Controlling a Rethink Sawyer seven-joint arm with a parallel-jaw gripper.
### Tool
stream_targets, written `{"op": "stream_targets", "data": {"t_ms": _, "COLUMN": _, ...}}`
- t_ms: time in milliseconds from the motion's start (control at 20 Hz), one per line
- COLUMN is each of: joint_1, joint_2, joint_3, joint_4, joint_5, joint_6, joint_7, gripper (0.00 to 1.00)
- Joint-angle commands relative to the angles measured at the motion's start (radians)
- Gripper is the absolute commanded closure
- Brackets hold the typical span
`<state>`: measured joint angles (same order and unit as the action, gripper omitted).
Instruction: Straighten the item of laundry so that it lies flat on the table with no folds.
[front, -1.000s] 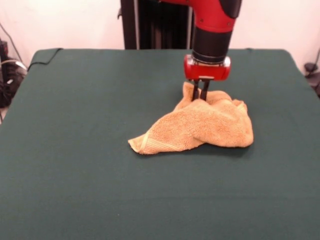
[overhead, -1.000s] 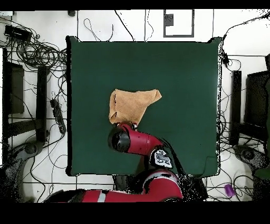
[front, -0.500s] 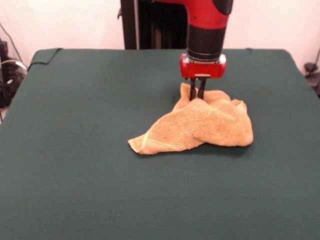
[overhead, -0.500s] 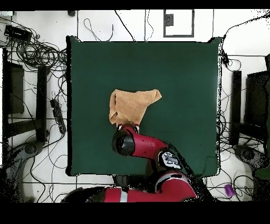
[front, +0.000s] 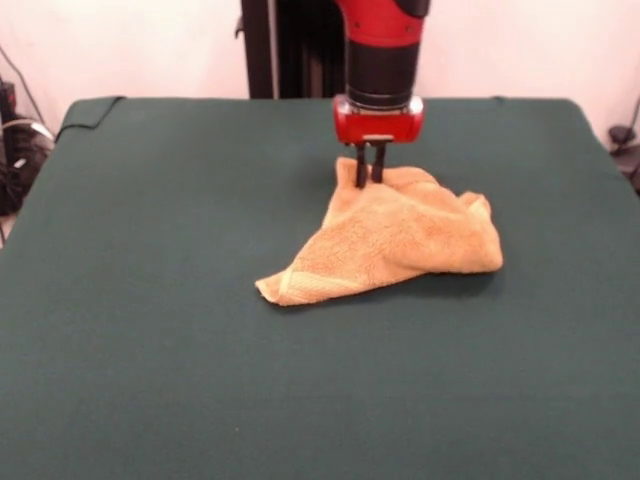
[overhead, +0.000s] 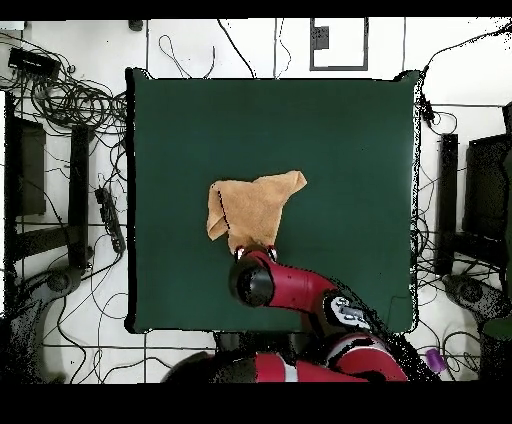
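Front view shows the gripper (front: 369, 178) pinching the far corner of the towel (front: 395, 244), which sits bunched right of middle on the tabletop (front: 150, 350); folds remain, so most flattening looks undone.

No text, label, brand, number or sign can be read anywhere. The towel (front: 400, 240) shows no legible marking, and neither does the arm (overhead: 300, 288) beside it.

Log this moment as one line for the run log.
gripper: shut on towel edge | towel: crumpled, folds remain, far edge pinched | table: towel near middle | task: not done
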<state>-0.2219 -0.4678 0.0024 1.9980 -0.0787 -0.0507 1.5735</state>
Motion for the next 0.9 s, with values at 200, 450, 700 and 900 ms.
{"op": "stream_targets", "data": {"t_ms": 200, "joint_1": -0.107, "joint_2": -0.019, "joint_3": 0.095, "joint_4": 0.095, "joint_5": -0.116, "joint_6": 0.162, "joint_7": 0.054, "gripper": 1.0}}
{"op": "stream_targets", "data": {"t_ms": 450, "joint_1": -0.155, "joint_2": -0.109, "joint_3": 0.117, "joint_4": 0.103, "joint_5": -0.146, "joint_6": 0.285, "joint_7": 0.006, "gripper": 1.0}}
{"op": "stream_targets", "data": {"t_ms": 700, "joint_1": -0.194, "joint_2": -0.183, "joint_3": 0.147, "joint_4": 0.101, "joint_5": -0.17, "joint_6": 0.401, "joint_7": -0.031, "gripper": 1.0}}
{"op": "stream_targets", "data": {"t_ms": 900, "joint_1": -0.22, "joint_2": -0.228, "joint_3": 0.171, "joint_4": 0.101, "joint_5": -0.189, "joint_6": 0.469, "joint_7": -0.055, "gripper": 1.0}}
